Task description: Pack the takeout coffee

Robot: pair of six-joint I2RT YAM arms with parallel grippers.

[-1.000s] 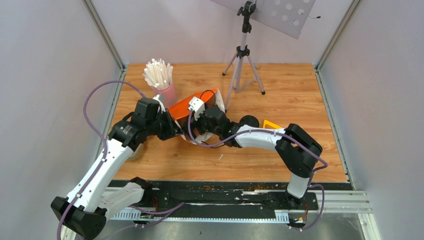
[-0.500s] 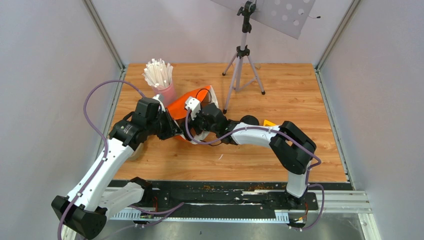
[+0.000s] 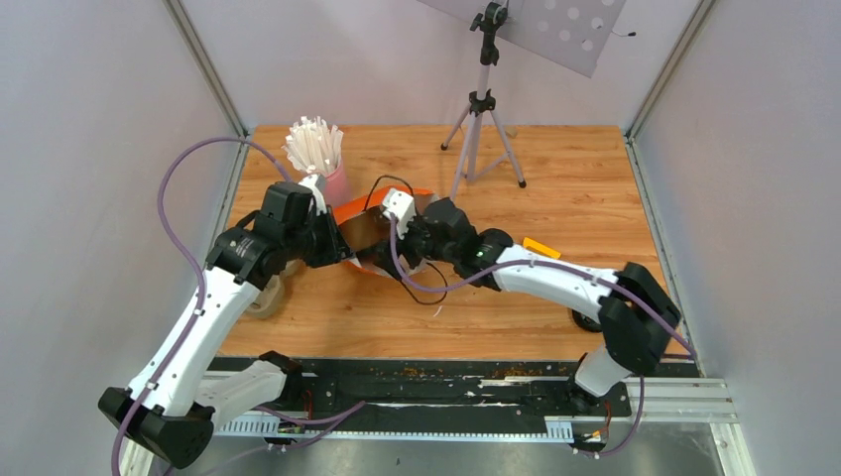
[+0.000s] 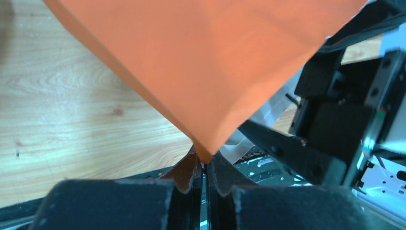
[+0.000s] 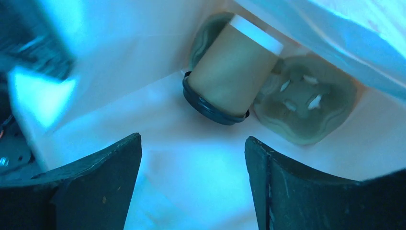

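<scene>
1. Since a second ago, seen from above, the right arm (image 3: 555,278) has swung its elbow out to its own side and its gripper has risen a little. The orange bag (image 3: 357,212) now stands with its mouth spread wide on the wooden table (image 3: 575,188). The left gripper (image 3: 332,248) pinches the bag's edge. The right claw's fingers are hidden at the bag's mouth, and the coffee is not visible from here. A pink cup of sticks (image 3: 332,183) stands just beyond the left claw, and a tripod (image 3: 481,119) is well beyond the right one.

2. From the left wrist, the left gripper (image 4: 206,168) is clamped shut on a corner of the orange bag (image 4: 206,62). The bag fans out ahead of and above the gripper. Black hardware of the other arm is close on its right.

3. From the right wrist, the right gripper (image 5: 192,139) has its jaws spread with nothing between them.
   - The takeout coffee (image 5: 232,62) lies ahead of it inside the bag, a little right of centre and apart from the fingers.
   - Its black lid (image 5: 213,108) is on and faces the claw. The long axis runs away and to the right, tilted.
   - The far end meets the pulp tray (image 5: 311,100); whether it sits in a well, I cannot tell.
   - The right arm is the nearer one, since the left is busy holding the bag.
   - The bag's walls close in on both sides, so room looks tight. The tilted cup looks liable to roll on the soft lining.
</scene>
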